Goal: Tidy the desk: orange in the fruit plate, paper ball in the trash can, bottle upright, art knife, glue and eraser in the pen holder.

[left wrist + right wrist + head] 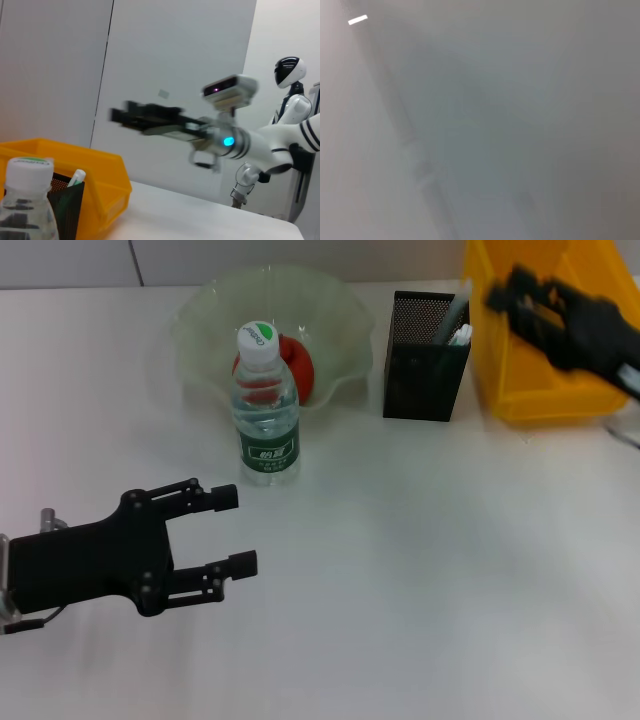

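The bottle (266, 410) stands upright on the white desk (420, 570), in front of the pale-green fruit plate (205, 310). The orange (297, 366) lies in the plate, partly hidden by the bottle. The black mesh pen holder (428, 360) stands to the right of the plate with a white, green-tipped stick (458, 328) in it. My right gripper (505, 295) hovers blurred over the yellow trash can (535, 380). My left gripper (240, 530) is open and empty, low over the desk near the bottle's front left. The paper ball, eraser and art knife are out of view.
The left wrist view shows the bottle cap (27, 172), the pen holder (67, 200), the trash can (105, 180) and my right gripper (125, 115) in the air above it. A white humanoid robot (290, 100) stands beyond the desk.
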### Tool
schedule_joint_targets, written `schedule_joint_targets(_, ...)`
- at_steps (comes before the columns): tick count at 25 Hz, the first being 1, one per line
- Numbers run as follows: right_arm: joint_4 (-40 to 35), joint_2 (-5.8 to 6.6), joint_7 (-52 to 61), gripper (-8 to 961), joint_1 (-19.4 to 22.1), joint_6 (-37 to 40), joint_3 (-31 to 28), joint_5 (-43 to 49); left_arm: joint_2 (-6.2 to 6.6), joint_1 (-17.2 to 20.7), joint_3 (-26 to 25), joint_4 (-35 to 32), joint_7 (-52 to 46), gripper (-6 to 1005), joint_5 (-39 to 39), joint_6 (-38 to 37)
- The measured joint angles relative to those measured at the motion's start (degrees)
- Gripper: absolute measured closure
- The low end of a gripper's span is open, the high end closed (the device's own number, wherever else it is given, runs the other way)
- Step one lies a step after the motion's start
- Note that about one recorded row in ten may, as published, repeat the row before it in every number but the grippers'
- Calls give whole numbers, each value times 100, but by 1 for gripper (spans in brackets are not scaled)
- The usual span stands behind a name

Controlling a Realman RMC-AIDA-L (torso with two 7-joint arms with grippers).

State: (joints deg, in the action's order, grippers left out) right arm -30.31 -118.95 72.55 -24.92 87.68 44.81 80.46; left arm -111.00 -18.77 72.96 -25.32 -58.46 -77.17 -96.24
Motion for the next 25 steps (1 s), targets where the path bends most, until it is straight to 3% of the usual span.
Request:
schedule_joint_targets(1,-750,45,417,443,365,835,13,648,30,15,-4,0,-15,233,0,-47)
schedule_joint_targets(2,-750,45,417,439,365,835,13,648,30,15,-4,0,-15,233,0,-47)
schedule_joint_targets(6,-1356,194,514,425,726,2757,-338,2061,96,18,36,-35,-40,233,-21,-224)
schedule_joint_targets(11,-1329,128,242,230,784,3056,-508,2593,114,-10,13,-124,-221,233,-262,-304)
schedule_joint_targets(17,-1314,82,184,119,751,2932,-476,2629,110,-21,9,-145,-251,233,-299,-308)
schedule_joint_targets(25,-1269,70,169,119,718,2816,-470,2643,105,-31,0,-153,-253,233,-304,-309)
